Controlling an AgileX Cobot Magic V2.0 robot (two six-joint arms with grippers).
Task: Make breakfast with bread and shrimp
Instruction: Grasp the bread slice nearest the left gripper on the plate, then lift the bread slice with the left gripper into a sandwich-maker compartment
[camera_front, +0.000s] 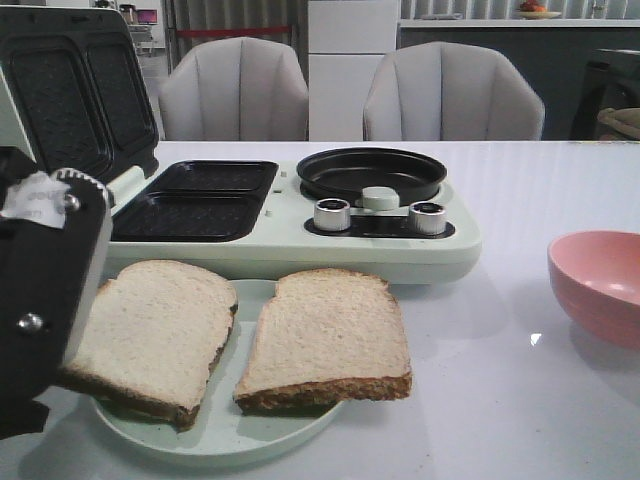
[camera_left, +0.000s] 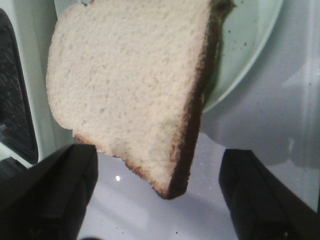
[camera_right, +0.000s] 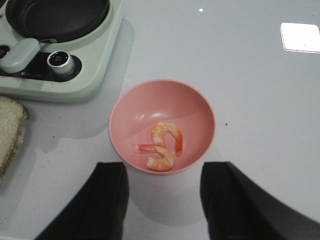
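Two bread slices (camera_front: 240, 345) lie on a plate (camera_front: 215, 440) at lower left, left gripper (camera_left: 157, 200) spread above one — right gripper (camera_right: 162, 200), also spread, hovers over shrimp (camera_right: 164, 147) in the bowl (camera_right: 200, 107).

The desk (camera_front: 520, 400) is white and glossy. Directly on it lie three things: a pale green breakfast maker (camera_front: 290, 225) in the middle of the frame, a pale green plate (camera_front: 220, 435) just in front of it at lower left, and a pink bowl (camera_front: 598, 285) at the right edge.
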